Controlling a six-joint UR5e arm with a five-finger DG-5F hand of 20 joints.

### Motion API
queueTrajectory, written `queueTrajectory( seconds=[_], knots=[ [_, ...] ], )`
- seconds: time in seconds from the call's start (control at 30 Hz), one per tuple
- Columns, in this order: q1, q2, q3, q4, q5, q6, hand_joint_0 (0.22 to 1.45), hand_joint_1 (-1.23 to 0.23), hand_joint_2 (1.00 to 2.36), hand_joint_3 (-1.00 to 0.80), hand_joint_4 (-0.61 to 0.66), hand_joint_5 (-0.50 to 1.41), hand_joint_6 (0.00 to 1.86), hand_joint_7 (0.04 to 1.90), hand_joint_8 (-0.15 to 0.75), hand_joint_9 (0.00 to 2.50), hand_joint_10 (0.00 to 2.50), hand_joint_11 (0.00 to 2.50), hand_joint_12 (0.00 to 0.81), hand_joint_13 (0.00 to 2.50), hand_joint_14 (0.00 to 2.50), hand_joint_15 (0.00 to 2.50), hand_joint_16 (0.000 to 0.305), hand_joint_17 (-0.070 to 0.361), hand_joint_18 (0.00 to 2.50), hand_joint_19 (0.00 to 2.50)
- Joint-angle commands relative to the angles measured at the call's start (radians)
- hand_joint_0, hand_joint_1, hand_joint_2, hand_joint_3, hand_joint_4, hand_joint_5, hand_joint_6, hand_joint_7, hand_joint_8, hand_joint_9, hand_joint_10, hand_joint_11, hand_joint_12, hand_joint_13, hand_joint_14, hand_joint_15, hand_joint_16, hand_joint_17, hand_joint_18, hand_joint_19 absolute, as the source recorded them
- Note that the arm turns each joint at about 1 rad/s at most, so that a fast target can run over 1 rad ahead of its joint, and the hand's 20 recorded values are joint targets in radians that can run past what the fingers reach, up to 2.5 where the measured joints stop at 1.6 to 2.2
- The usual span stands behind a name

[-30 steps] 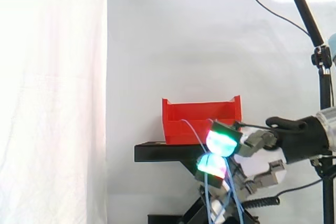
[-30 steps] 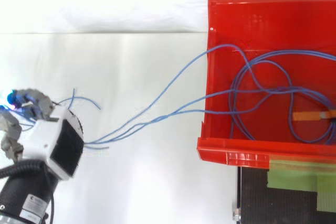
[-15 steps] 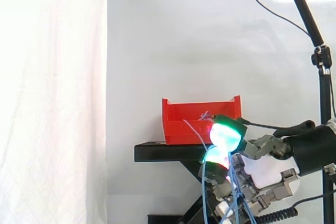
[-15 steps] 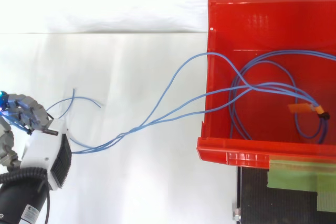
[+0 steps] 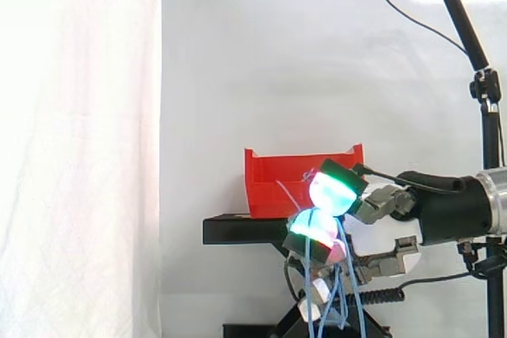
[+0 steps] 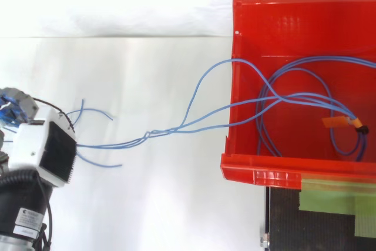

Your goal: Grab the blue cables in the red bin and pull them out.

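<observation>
Hand [image 5: 379, 202] is curled tight round the blue cables [image 6: 176, 129]; the strands pass between its glowing pads [image 5: 331, 194] and hang below. Beyond it we see them span open air and cross the front rim of the red bin [image 6: 258, 168], where the loops and an orange tag [image 6: 338, 121] lie inside. We judge the pull should run straight away from the rim, firm and steady, so the loops unwind without snagging or dragging the bin off its black stand [image 5: 238, 229].
</observation>
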Motion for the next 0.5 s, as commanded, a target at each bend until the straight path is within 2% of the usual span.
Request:
queueTrajectory(
  seconds=[0.0, 0.17, 0.27, 0.47],
  knots=[
    [-0.004, 0.000, -0.001, 0.025, -0.018, -0.161, 0.92, -0.86, 1.00, -1.00, -0.04, 0.83, 0.76, 0.68, 0.168, 1.19, 0.01, 1.53, 0.307, 0.99, 0.03, 0.82, 0.038, 0.086, 0.68, 0.52],
    [-0.004, 0.000, 0.001, 0.052, -0.032, -0.220, 0.92, -0.86, 1.00, -1.00, -0.05, 0.83, 0.76, 0.67, 0.167, 1.18, 0.01, 1.55, 0.309, 1.00, 0.03, 0.84, 0.038, 0.086, 0.68, 0.53],
    [-0.006, 0.000, 0.001, 0.076, -0.044, -0.267, 0.92, -0.86, 1.00, -1.00, -0.05, 0.83, 0.76, 0.67, 0.155, 1.23, 0.00, 1.78, 0.306, 1.06, 0.03, 0.96, 0.038, 0.086, 0.69, 0.54],
    [-0.009, 0.000, -0.001, 0.082, -0.042, -0.259, 0.92, -0.86, 1.00, -1.00, -0.04, 0.83, 0.76, 0.66, 0.158, 1.23, 0.00, 1.80, 0.295, 1.10, 0.03, 1.06, 0.039, 0.087, 0.70, 0.55]
  ],
)
